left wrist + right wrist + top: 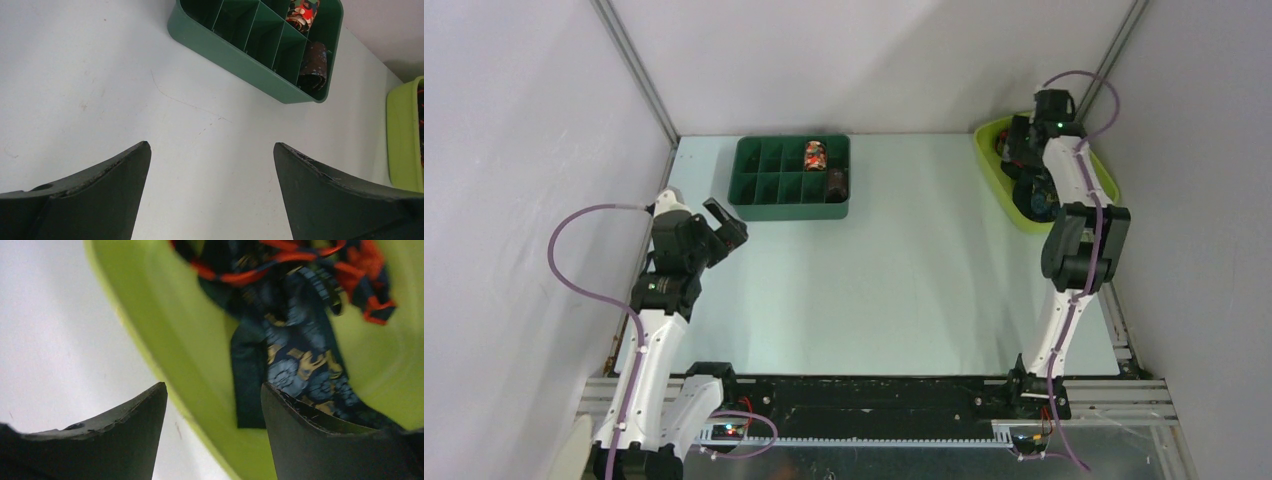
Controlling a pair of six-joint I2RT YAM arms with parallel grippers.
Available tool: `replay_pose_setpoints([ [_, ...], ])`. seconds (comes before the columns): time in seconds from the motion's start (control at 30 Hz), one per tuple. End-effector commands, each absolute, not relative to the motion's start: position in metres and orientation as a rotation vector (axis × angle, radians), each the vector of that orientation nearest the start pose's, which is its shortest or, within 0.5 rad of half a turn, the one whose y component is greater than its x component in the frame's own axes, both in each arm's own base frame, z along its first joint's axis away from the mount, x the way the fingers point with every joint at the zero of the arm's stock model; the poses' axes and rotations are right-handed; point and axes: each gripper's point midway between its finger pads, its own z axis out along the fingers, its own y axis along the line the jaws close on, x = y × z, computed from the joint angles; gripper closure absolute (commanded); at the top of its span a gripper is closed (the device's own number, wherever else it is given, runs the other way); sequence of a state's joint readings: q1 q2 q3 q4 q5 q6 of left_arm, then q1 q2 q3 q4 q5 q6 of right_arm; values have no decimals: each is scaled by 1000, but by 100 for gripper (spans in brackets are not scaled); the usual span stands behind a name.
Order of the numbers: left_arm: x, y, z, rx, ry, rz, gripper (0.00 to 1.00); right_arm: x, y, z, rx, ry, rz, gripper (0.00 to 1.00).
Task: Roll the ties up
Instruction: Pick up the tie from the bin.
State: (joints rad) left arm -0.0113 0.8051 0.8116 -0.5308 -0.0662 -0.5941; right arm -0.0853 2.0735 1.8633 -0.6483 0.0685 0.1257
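The pale table is carrying two containers along its far edge. At the far right corner, a lime-green bin is holding the loose ties. A navy patterned tie is lying on the bin's floor, and a red-orange striped tie is lying tangled above it.

Left of centre, a dark green compartment tray is sitting with two rolled ties inside. A red-patterned roll is resting in the back row, one cell in from the right, and a dark roll is filling the front right corner cell.

The right gripper is hovering over the bin's rim with its jaws parted, clamping nothing, the navy tie just beside one finger. The left gripper is hanging over bare table near the tray, spread wide and empty.
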Motion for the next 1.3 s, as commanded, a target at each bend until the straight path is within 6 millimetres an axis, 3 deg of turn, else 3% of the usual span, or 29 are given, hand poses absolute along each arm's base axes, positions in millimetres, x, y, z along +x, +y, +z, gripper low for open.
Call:
replay_pose_setpoints([
  [0.0,289,-17,216,-629,1976,-330,0,559,-97,179,521,2220,-88,28],
  [0.03,289,-18,217,-627,1975,-337,0,563,-102,163,549,2243,-99,28],
  [0.07,290,-19,217,-626,1975,-343,0,569,-111,170,591,2213,-106,28],
  [0.1,291,-21,218,-622,1976,-351,0,573,-117,156,617,2227,-112,28],
  [0.13,292,-21,219,-620,1975,-356,0,579,-121,161,635,2201,-107,27],
  [0.37,291,-16,221,-651,1958,-359,0,609,-143,132,730,2135,-97,20],
  [0.63,289,-20,220,-653,1963,-385,0,620,-126,108,1000,2061,223,16],
  [0.93,287,-21,220,-647,1966,-394,0,634,-126,105,1276,1850,466,17],
  [1.03,288,-21,218,-651,1973,-395,0,639,-126,99,1332,1808,517,22],
  [1.27,288,-21,218,-654,1975,-392,0,652,-128,106,1347,1685,586,24],
])
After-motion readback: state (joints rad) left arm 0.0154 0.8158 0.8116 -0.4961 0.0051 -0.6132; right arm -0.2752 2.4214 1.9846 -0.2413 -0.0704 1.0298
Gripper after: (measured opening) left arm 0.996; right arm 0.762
